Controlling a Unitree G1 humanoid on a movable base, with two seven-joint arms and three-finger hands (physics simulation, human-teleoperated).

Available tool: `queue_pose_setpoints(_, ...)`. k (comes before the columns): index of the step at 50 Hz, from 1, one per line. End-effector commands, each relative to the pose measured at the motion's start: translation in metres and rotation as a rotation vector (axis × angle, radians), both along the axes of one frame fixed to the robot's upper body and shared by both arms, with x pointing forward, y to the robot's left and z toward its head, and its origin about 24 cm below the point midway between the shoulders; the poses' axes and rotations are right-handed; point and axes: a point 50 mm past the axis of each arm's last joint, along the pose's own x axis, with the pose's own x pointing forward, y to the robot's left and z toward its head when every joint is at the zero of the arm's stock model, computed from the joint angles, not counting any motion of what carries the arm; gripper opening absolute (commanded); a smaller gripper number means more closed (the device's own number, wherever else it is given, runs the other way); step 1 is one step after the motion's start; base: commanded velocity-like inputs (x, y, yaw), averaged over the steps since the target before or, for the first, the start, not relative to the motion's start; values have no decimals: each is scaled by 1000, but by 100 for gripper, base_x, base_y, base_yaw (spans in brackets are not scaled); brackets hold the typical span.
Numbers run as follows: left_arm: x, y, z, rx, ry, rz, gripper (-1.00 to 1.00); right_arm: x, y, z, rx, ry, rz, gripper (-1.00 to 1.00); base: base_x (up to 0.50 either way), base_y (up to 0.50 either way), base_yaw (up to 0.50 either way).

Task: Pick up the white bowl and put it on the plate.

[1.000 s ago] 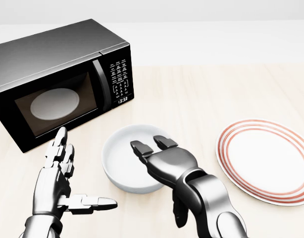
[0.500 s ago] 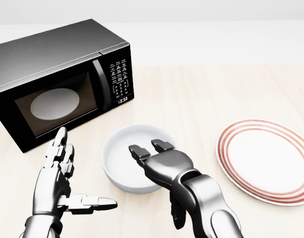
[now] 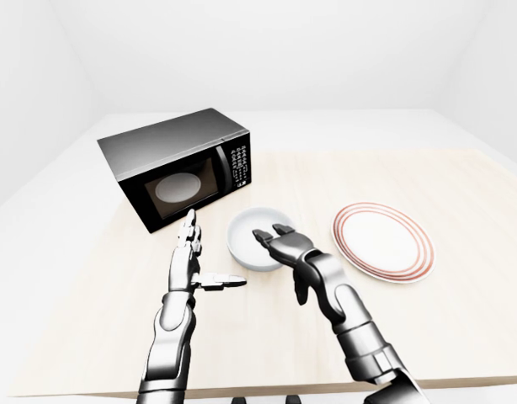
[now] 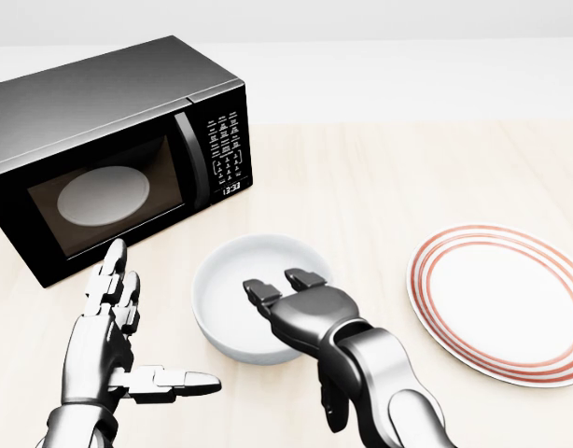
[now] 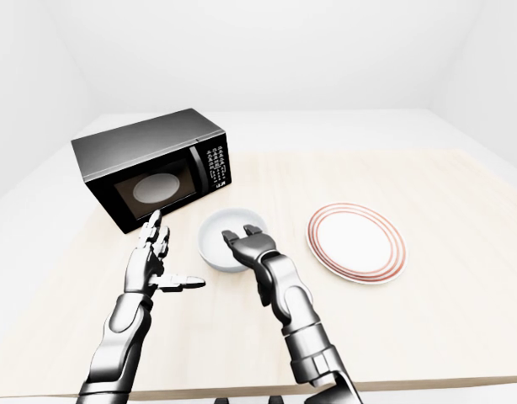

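The white bowl (image 4: pixel 235 289) sits on the wooden table at the middle of the head view. My right hand (image 4: pixel 285 285) is open, its fingers reaching over the bowl's lower right rim and into the bowl, palm low over the rim. The white plate with red rings (image 4: pixel 501 299) lies on the table to the right of the bowl. My left hand (image 4: pixel 128 327) is open and empty, fingers straight and thumb out, to the left of the bowl and apart from it.
A black microwave (image 4: pixel 109 149) with its door closed stands at the upper left of the head view, a white disc showing behind its window. The table's near edge (image 3: pixel 267 389) runs along the bottom of the left-eye view.
My right hand has sunk and drawn back a little toward the bottom of the head view, over the bowl's near rim. The left hand, bowl and plate have not moved.
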Motion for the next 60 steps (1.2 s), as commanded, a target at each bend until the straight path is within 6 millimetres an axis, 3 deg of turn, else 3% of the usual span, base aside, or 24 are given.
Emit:
queue_pose_setpoints(1, 0, 0, 0, 0, 0, 0, 100, 1, 2, -6, -11, 12, 1, 100, 0, 0, 0)
queue_pose_setpoints(42, 0, 0, 0, 0, 0, 0, 100, 3, -1, -22, -27, 39, -13, 100, 0, 0, 0)
queue_pose_setpoints(44, 0, 0, 0, 0, 0, 0, 100, 3, -1, -21, -20, 39, -13, 10, 0, 0, 0)
queue_pose_setpoints(45, 0, 0, 0, 0, 0, 0, 100, 3, -1, -22, -19, 39, -13, -62, 0, 0, 0)
queue_pose_setpoints(46, 0, 0, 0, 0, 0, 0, 100, 2, -1, -22, -19, 38, -13, -100, 0, 0, 0)
queue_pose_setpoints(60, 0, 0, 0, 0, 0, 0, 100, 0, 1, -27, -14, 43, -11, -100, 0, 0, 0)
